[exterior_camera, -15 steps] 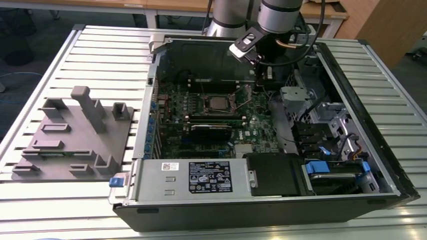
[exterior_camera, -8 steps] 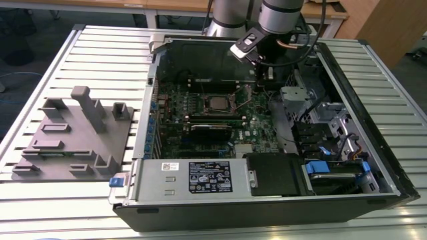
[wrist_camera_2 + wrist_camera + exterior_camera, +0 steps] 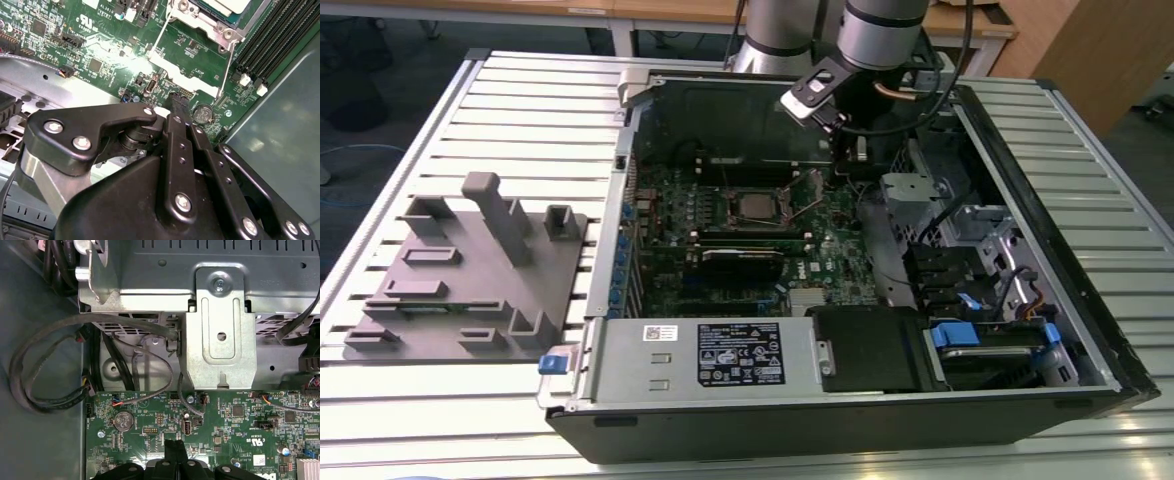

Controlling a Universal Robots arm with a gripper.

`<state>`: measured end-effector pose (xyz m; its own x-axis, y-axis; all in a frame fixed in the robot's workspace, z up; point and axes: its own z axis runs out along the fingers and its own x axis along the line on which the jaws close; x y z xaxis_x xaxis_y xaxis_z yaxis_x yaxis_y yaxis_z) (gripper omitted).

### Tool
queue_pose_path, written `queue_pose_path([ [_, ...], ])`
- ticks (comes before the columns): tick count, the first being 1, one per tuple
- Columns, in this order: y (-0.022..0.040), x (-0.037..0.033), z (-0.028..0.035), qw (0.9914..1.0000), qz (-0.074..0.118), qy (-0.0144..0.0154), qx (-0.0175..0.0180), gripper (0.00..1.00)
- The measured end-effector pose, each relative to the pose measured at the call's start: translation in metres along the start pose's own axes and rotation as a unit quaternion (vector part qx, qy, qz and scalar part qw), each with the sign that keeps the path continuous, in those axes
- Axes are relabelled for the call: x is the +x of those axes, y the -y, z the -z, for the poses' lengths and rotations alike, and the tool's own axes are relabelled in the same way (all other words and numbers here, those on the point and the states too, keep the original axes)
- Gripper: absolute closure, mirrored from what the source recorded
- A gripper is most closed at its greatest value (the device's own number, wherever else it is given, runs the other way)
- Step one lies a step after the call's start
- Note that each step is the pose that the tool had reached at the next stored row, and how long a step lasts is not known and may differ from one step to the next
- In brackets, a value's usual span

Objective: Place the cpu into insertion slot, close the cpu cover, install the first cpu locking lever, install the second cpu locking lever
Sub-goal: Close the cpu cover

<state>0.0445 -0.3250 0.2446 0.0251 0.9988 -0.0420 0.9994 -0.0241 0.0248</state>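
Black linkage gripper (image 3: 177,102), fingers pinched together and empty, hovers just to the exterior view's right of the small silver-grey square cpu (image 3: 754,206), seated with its frame cover (image 3: 210,26) still open, so it's seemingly cover-closing time: swinging that thin frame shut demands finesse.

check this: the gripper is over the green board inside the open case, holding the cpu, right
No: the gripper holds nothing. The second wrist view shows the cpu seated on the green board, with the cpu cover still open. The rest is right.
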Motion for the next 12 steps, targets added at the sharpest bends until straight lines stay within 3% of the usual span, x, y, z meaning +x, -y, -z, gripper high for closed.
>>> queue_pose_path([
  [12, 0.0029, -0.0001, -0.0001, 1.00000, 0.000, -0.0003, 0.0000, 0.90],
])
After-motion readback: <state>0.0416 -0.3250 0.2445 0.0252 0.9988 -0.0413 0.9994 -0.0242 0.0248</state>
